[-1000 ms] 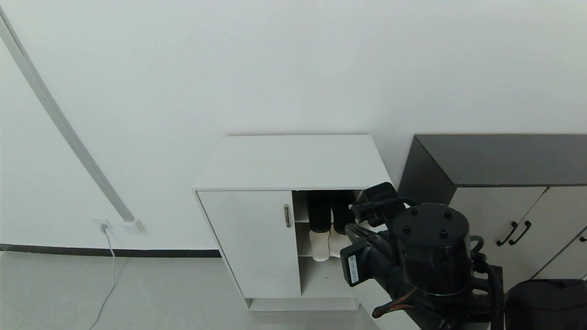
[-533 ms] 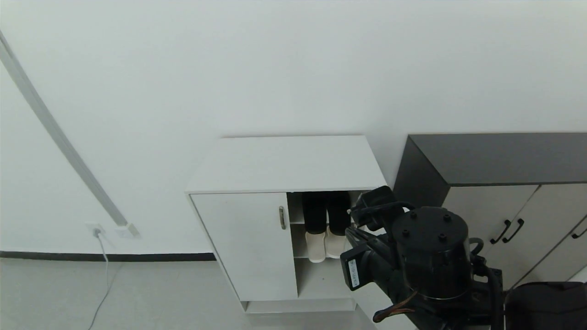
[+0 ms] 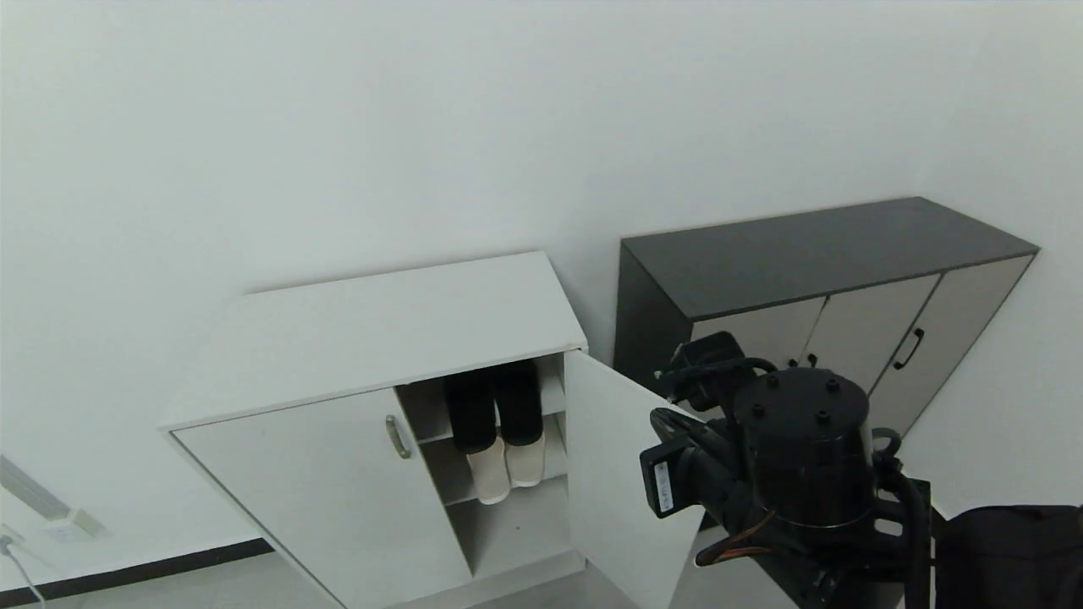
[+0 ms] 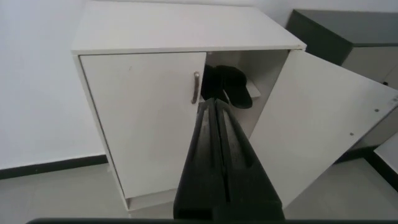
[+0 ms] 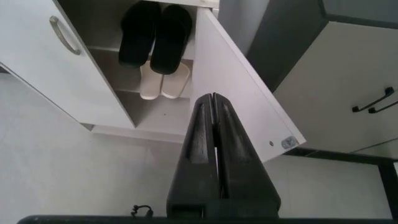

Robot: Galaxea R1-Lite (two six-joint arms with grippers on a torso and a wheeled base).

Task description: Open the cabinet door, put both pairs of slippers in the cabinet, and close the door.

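Observation:
The white cabinet (image 3: 381,313) stands against the wall with its left door (image 3: 313,499) closed and its right door (image 3: 618,482) swung open. Inside, a black pair of slippers (image 3: 495,402) lies on the upper shelf, toes outward. A white pair of slippers (image 3: 508,469) lies on the shelf below. My left gripper (image 4: 214,107) is shut and holds nothing, out in front of the cabinet near the closed door's handle (image 4: 195,87). My right gripper (image 5: 213,99) is also shut and holds nothing, in front of the open door (image 5: 249,93), short of both pairs (image 5: 155,37).
A dark-topped cabinet (image 3: 812,254) with grey doors stands right of the white one, close behind the open door. A wall socket and cable trunking (image 3: 51,516) sit low on the wall at far left. Bare floor (image 5: 74,180) lies before the cabinet.
The whole head view has swung, so the white cabinet now sits lower left and angled, and its open right door shows. Both pairs of slippers stay on their shelves.

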